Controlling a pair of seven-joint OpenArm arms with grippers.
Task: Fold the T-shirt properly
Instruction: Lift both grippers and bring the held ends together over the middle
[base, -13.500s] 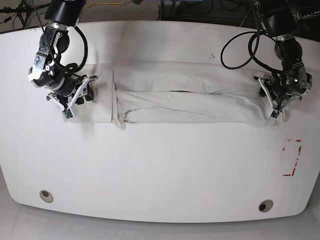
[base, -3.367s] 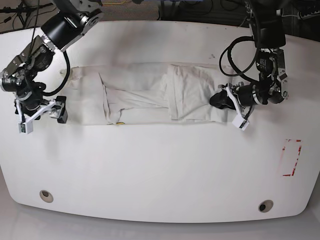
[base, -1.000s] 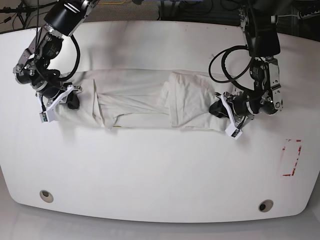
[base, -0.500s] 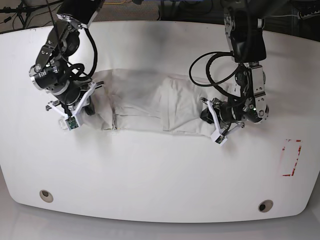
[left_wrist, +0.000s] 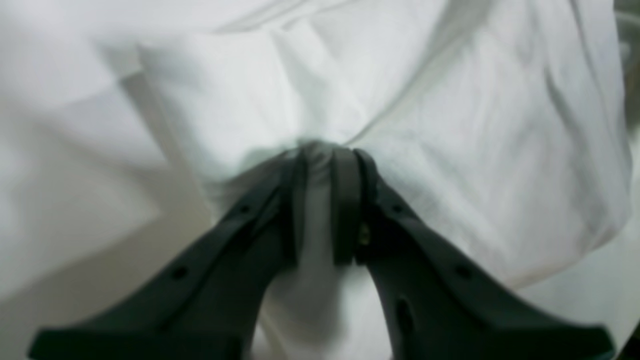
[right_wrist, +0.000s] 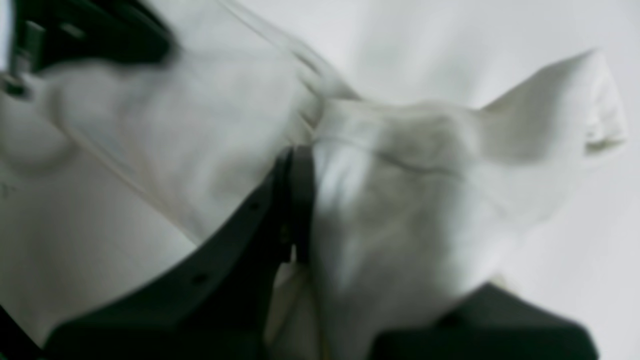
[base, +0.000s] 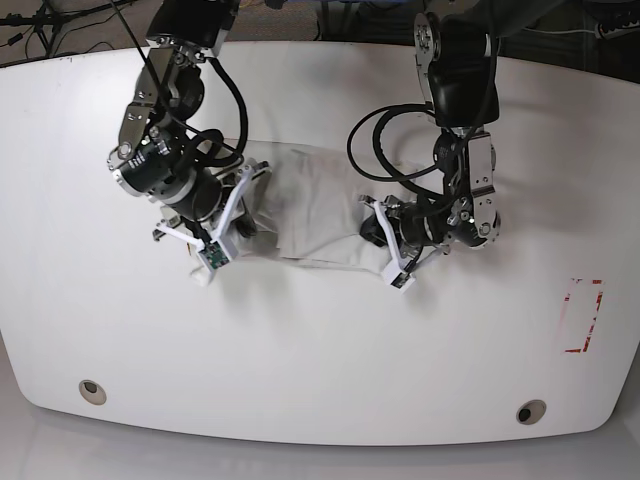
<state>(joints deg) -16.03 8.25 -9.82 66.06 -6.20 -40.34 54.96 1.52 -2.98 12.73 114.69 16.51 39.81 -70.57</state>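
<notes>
The off-white T-shirt (base: 312, 208) lies bunched into a short heap at the table's middle, between my two arms in the base view. My left gripper (base: 386, 254) is at the heap's right end. In the left wrist view the left gripper (left_wrist: 324, 156) is shut on a pinched fold of the T-shirt (left_wrist: 450, 125). My right gripper (base: 222, 240) holds the heap's left end. In the right wrist view the right gripper (right_wrist: 309, 167) is shut on the T-shirt (right_wrist: 425, 200); the cloth drapes over one finger and hides it. The badge is out of view.
The white table (base: 320, 350) has a red-outlined rectangle (base: 582, 316) near its right edge and two round holes (base: 92, 391) (base: 531, 411) near the front corners. Black cables (base: 385, 150) loop off the left arm above the shirt.
Both arms have moved inward toward each other, each dragging its end of the T-shirt. The cloth is now much shorter and more bunched than half a second ago.
</notes>
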